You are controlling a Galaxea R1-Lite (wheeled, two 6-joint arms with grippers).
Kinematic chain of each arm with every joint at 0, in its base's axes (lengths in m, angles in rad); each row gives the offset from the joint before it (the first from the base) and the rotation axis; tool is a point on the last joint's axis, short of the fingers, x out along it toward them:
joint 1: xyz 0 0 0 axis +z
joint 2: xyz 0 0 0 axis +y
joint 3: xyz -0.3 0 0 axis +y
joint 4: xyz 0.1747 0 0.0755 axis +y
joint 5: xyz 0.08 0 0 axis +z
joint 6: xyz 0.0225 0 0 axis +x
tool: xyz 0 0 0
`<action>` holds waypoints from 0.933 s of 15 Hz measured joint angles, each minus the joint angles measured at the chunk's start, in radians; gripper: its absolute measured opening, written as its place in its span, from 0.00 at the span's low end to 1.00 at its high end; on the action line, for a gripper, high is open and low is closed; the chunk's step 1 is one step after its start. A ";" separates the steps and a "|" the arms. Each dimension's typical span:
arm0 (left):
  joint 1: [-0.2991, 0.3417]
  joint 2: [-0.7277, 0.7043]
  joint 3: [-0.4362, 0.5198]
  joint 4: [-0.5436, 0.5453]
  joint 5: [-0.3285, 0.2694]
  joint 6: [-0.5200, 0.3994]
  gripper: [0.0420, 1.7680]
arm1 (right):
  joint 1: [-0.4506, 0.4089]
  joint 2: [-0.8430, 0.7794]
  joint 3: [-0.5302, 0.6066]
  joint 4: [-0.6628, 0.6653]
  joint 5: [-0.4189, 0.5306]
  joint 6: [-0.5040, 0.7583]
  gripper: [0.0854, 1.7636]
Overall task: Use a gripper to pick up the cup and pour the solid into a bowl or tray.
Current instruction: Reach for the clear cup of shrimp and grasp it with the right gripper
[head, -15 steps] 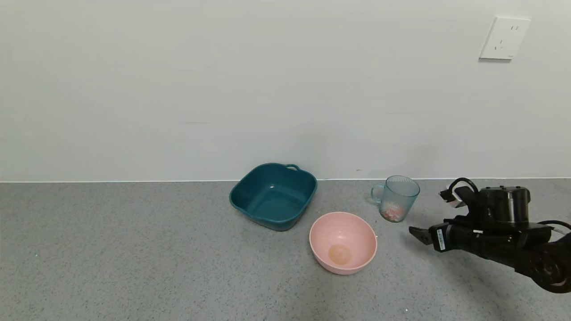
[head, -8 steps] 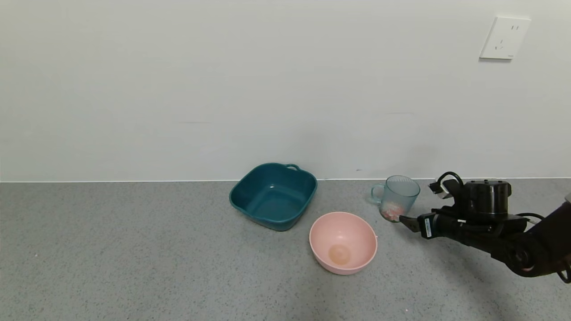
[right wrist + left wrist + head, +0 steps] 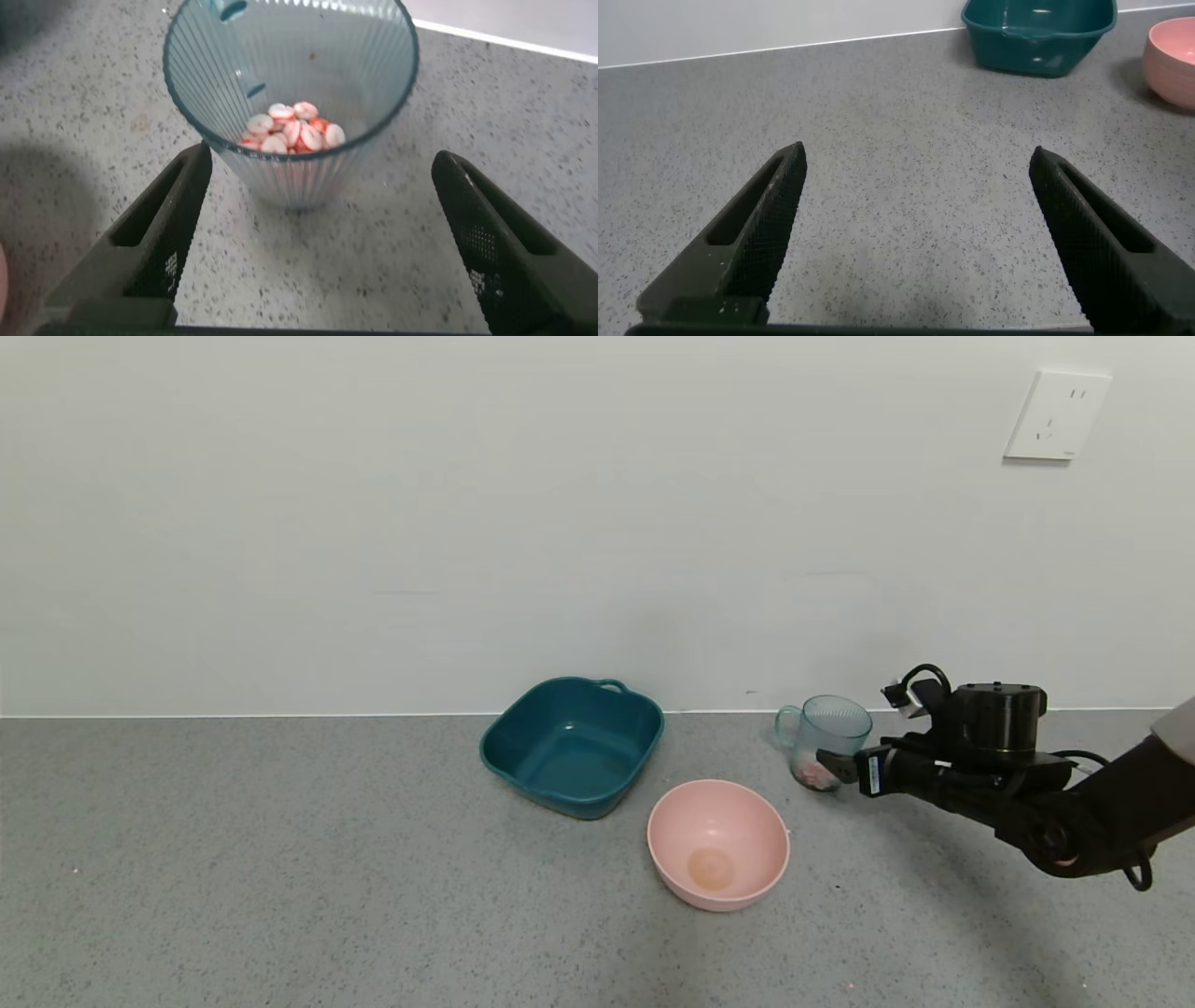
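Observation:
The cup (image 3: 826,733), a ribbed pale blue mug, stands upright near the wall, with its handle on the side away from my right gripper. The solid (image 3: 814,775), pink, red and white flakes, lies in its bottom. My right gripper (image 3: 834,767) is open and low over the counter at the cup's right side. In the right wrist view the cup (image 3: 290,93) with the solid (image 3: 291,129) stands just ahead of the open right gripper (image 3: 322,161), its near wall level with the fingertips (image 3: 192,173). The pink bowl (image 3: 717,845) sits empty, left of the cup and nearer to me. My left gripper (image 3: 917,154) is open over bare counter.
A dark teal square tub (image 3: 571,747) stands left of the cup, by the wall. It also shows in the left wrist view (image 3: 1036,28) beside the pink bowl (image 3: 1172,61). The grey speckled counter (image 3: 280,859) stretches left. A wall socket (image 3: 1055,415) is high on the right.
My right gripper has moved left and away from me, from well right of the cup to its side, staying open. The cup has shifted slightly away from me; the bowl and tub have not moved.

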 joint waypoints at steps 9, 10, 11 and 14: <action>0.000 0.000 0.000 0.000 0.000 0.000 0.97 | 0.023 0.101 -0.097 -0.009 0.004 0.023 0.97; 0.000 0.000 0.000 0.000 0.000 0.000 0.97 | 0.022 0.109 -0.104 -0.010 0.003 0.023 0.97; 0.000 0.000 0.000 0.000 0.000 0.000 0.97 | 0.021 0.114 -0.108 -0.010 0.003 0.023 0.97; 0.000 0.000 0.000 0.000 0.000 0.000 0.97 | 0.021 0.122 -0.113 -0.008 0.002 0.024 0.97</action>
